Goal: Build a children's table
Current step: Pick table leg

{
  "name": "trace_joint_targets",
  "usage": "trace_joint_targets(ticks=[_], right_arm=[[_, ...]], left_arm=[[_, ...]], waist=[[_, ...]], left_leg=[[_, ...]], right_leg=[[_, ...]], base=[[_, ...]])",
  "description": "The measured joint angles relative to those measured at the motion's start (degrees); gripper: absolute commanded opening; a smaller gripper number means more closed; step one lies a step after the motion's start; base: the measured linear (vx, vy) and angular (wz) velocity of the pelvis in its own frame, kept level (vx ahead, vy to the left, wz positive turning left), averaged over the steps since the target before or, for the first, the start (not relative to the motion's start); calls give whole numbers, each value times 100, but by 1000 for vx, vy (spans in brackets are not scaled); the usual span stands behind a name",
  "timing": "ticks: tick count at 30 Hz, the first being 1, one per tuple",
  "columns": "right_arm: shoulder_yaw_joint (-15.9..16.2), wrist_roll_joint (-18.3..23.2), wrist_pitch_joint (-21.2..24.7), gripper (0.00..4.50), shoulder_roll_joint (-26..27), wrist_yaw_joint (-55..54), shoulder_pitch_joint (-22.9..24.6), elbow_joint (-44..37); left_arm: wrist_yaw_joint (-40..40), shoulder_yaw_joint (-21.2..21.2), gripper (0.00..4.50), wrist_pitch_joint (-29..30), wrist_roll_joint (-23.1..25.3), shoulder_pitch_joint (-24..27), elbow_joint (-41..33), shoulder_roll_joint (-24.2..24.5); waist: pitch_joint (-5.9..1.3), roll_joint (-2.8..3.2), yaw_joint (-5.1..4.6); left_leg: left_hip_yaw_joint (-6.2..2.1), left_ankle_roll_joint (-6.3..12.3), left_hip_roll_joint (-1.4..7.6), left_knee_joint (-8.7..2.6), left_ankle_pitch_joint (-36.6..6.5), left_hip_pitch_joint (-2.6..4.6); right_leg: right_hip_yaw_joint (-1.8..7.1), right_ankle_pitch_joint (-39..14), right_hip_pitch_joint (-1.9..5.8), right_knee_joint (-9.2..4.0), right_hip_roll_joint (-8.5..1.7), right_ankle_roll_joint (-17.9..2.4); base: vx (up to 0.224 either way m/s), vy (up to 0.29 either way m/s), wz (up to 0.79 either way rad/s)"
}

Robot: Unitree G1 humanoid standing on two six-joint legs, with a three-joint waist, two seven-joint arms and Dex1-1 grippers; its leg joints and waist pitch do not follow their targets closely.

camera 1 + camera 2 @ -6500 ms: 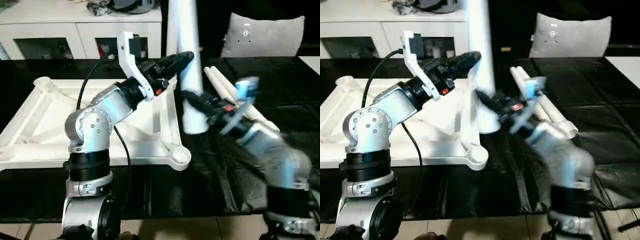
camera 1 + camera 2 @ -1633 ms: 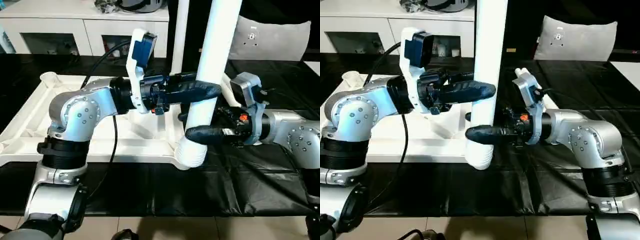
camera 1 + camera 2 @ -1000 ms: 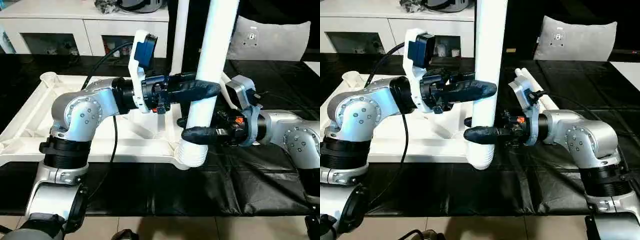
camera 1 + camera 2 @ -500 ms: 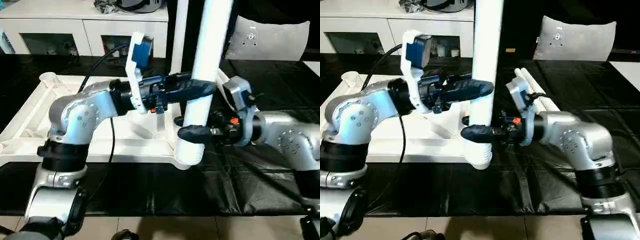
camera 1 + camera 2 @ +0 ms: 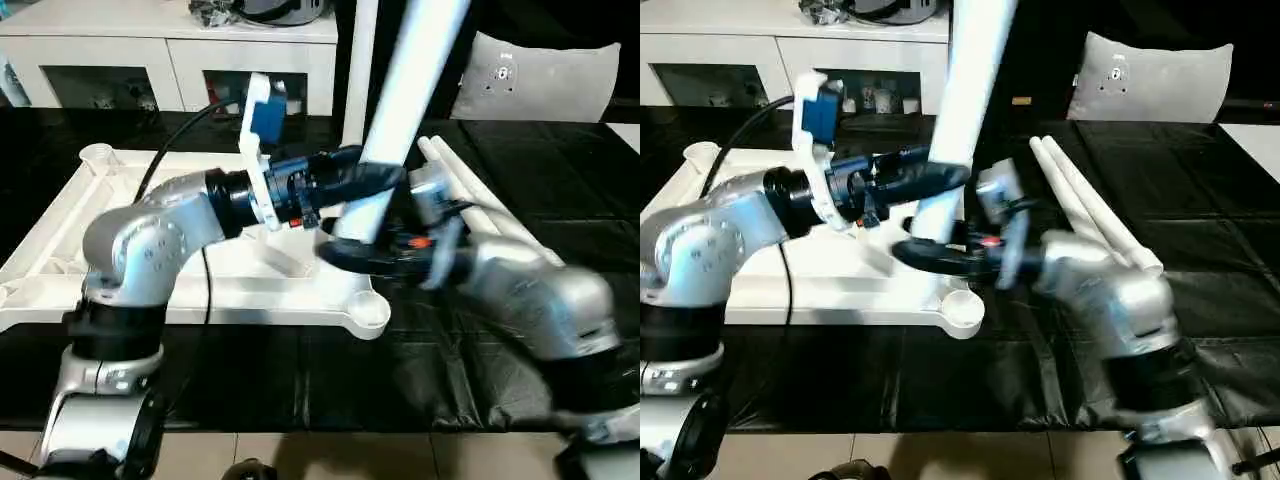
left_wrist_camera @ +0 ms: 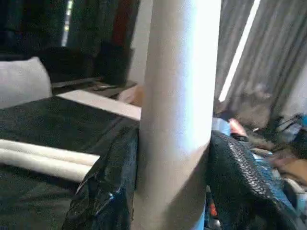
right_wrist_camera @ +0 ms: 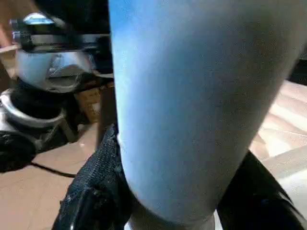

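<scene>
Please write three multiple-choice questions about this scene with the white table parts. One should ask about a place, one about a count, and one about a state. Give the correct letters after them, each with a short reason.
1. Where are the spare legs lying?
A. on the black sheet, on the robot's right of the tabletop
B. inside the white cabinet
C. on top of the tabletop

2. How many spare legs lie there?
A. two
B. five
C. none

3. How is the held leg standing?
A. flat on the tabletop
B. tilted, gripped by both end effectors
C. lying on the floor

Answers:
1 A: they rest on the black sheet beside the tabletop.
2 A: two tubes lie side by side.
3 B: the left end effector and the right end effector clamp it while it leans.
</scene>
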Motion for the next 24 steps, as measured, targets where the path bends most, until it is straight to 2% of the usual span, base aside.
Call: trace_joint_targets(ticks=[4,10,12,13,18,24], right_arm=[[-3,-321,-299,192,231,-503,144,41],[2,-558,-527,192,340,-855,241,81],[3,-769,-593,192,329,-1113,272,90],[3,-839,-593,192,302,-1168,285,96],[60,-1017,-577,192,192,-1219,394,97],[244,-1225,-541,192,183,-1341,582,99]], left_arm=[[173,-261,255,-576,526,142,-58,-22],[350,-431,255,-1014,922,277,-98,-82],[484,-469,254,-1040,1039,306,-112,-60],[521,-467,283,-1047,1066,355,-112,-29],[615,-488,321,-1132,1260,526,-94,11],[807,-420,361,-1239,1281,984,-120,-72]], waist=[[0,0,-22],[0,0,-29],[0,0,-30],[0,0,-38],[0,0,-60],[-1,-9,-140]], left_leg=[[0,-3,0,-1,1,4],[0,-4,0,-3,2,3],[0,-4,0,-3,2,3],[0,-5,-1,-2,2,3],[0,-5,-1,-3,2,3],[0,-5,-1,-3,2,3]], right_leg=[[3,4,0,0,0,5],[3,4,-1,0,1,6],[4,5,-1,0,1,7],[5,6,-1,0,1,9],[5,7,-1,0,1,11],[5,7,-1,-2,1,11]], base=[[0,0,0],[0,0,0],[0,0,0],[0,0,0],[0,0,0],[0,0,0]])
